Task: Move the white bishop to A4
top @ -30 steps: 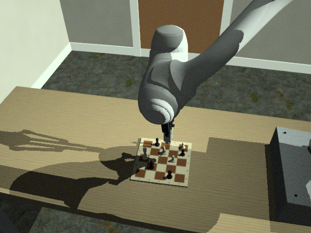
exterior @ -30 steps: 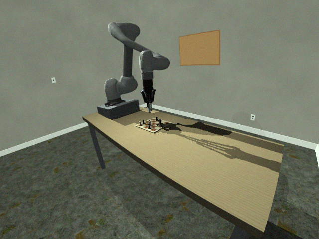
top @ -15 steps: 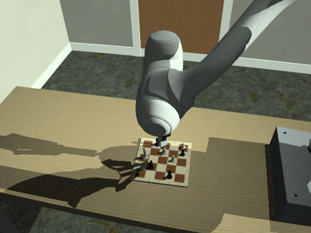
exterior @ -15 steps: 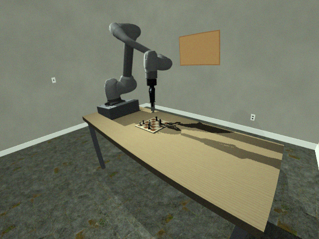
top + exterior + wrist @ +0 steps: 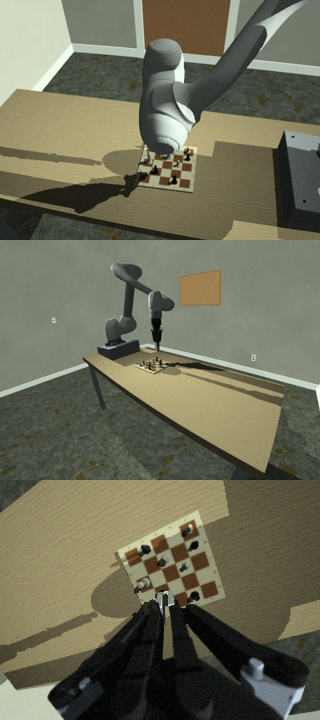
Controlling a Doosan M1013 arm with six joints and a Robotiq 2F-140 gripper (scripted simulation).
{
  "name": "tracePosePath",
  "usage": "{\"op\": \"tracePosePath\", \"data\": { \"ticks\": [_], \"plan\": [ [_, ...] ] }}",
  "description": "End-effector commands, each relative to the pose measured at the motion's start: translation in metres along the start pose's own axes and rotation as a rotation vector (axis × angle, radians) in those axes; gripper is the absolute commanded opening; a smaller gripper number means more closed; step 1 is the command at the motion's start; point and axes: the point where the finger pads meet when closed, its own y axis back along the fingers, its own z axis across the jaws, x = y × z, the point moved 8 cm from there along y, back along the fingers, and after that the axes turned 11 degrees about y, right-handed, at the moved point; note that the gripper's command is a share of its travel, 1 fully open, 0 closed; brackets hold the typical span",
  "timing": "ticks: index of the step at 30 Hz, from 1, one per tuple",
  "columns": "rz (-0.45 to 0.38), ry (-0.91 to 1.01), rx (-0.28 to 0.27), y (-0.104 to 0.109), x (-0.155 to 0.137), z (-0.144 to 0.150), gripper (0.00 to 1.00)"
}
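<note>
My gripper (image 5: 166, 598) is shut on nothing. In the exterior view the gripper (image 5: 156, 348) hangs well above the far edge of the small chessboard (image 5: 153, 364). In the top view the arm's wrist hides the gripper; the board (image 5: 168, 169) lies below it. In the wrist view the board (image 5: 171, 564) lies beyond the fingertips. Its edge letters are too small to read.
Several pieces stand on the board: a white piece (image 5: 149, 158), a white pawn (image 5: 177, 163), black pieces (image 5: 155, 170) (image 5: 174, 180) (image 5: 187, 154). The robot's dark base block (image 5: 299, 178) sits at the table's right. The arm's shadow falls left of the board.
</note>
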Motion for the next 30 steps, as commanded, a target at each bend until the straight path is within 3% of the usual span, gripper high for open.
{"op": "tracePosePath", "data": {
  "ticks": [1, 5, 7, 8, 22, 24, 25, 30],
  "plan": [
    [-0.017, 0.279, 0.009, 0.001, -0.008, -0.005, 0.0],
    [-0.007, 0.486, 0.02, 0.001, -0.015, -0.008, 0.0],
    [-0.007, 0.486, 0.02, 0.001, -0.015, -0.008, 0.0],
    [0.0, 0.638, 0.027, 0.001, -0.017, -0.008, 0.0],
    [0.048, 1.338, 0.052, 0.002, -0.034, -0.014, 0.0],
    [0.048, 1.338, 0.052, 0.002, -0.034, -0.014, 0.0],
    [0.058, 1.487, 0.055, 0.002, -0.035, -0.014, 0.0],
    [0.074, 1.721, 0.057, 0.002, -0.037, -0.014, 0.0]
  ]
}}
